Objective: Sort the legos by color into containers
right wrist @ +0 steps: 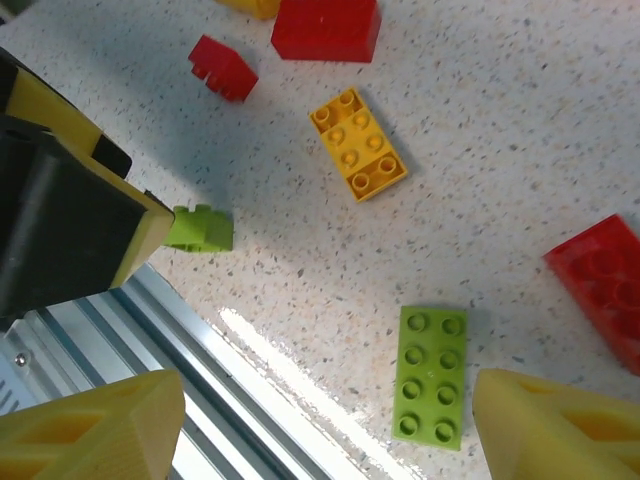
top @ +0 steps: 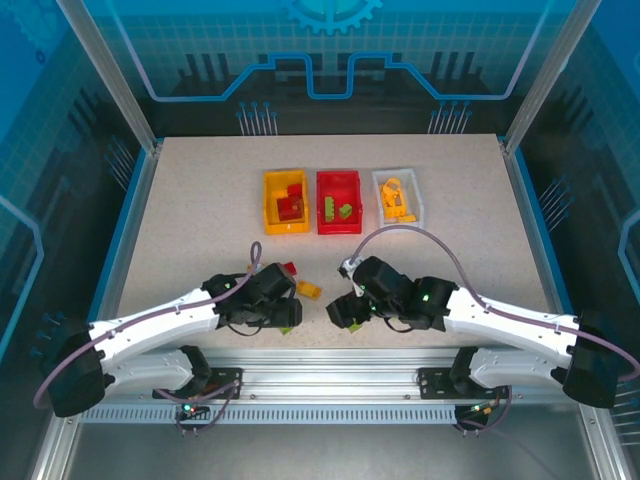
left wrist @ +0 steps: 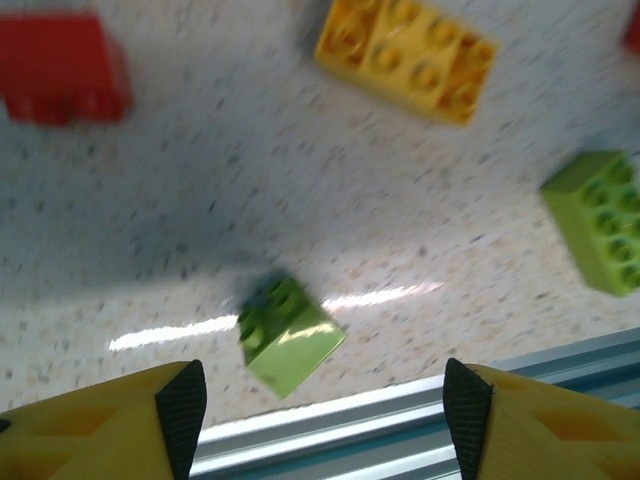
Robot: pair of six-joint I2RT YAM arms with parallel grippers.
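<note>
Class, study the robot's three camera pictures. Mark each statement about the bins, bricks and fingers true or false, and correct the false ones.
1. The yellow-orange plastic bin holds red bricks. True.
2. The red plastic bin holds yellow bricks. False: it holds green bricks.
3. The white plastic bin holds yellow-orange bricks. True.
4. The fingers of the left gripper are clamped on a brick. False: they stand open, and the small green brick lies untouched on the speckled table.
5. A yellow eight-stud brick lies loose on the table. True.

robot lab cell: aluminium frame (top: 108,70), blue panels (top: 330,50)
</note>
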